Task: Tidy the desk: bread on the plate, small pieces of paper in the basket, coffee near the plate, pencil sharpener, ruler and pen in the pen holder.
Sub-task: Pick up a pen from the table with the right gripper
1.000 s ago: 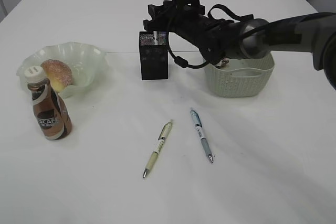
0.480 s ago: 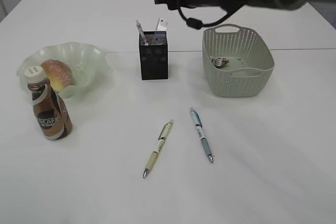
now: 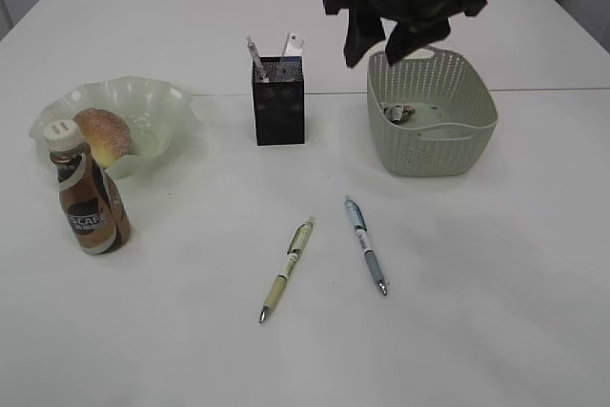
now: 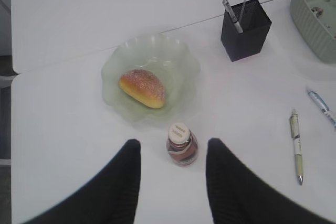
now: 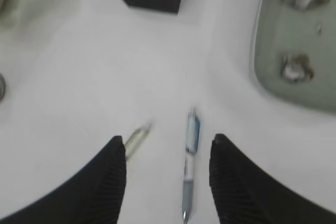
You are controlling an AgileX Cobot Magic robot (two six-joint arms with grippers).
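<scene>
A bread roll (image 3: 105, 132) lies on the pale green plate (image 3: 162, 100), and the coffee bottle (image 3: 88, 202) stands just in front of it. The black pen holder (image 3: 278, 102) holds a pen and a ruler. A green pen (image 3: 287, 269) and a blue pen (image 3: 366, 245) lie on the table. Paper scraps (image 3: 398, 113) lie in the green basket (image 3: 434, 131). My right gripper (image 3: 379, 45) is open and empty, high above the basket's back left; its wrist view looks down on the blue pen (image 5: 191, 150). My left gripper (image 4: 173, 142) is open and empty, high above the coffee bottle (image 4: 181, 145). No pencil sharpener shows.
The white table (image 3: 477, 312) carries only these things. The basket stands right of the pen holder. The two loose pens lie side by side in front of the holder and basket.
My right gripper was down at the pen holder; it has lifted and swung right over the basket's edge. A pen and a ruler now stand uncovered in the holder.
</scene>
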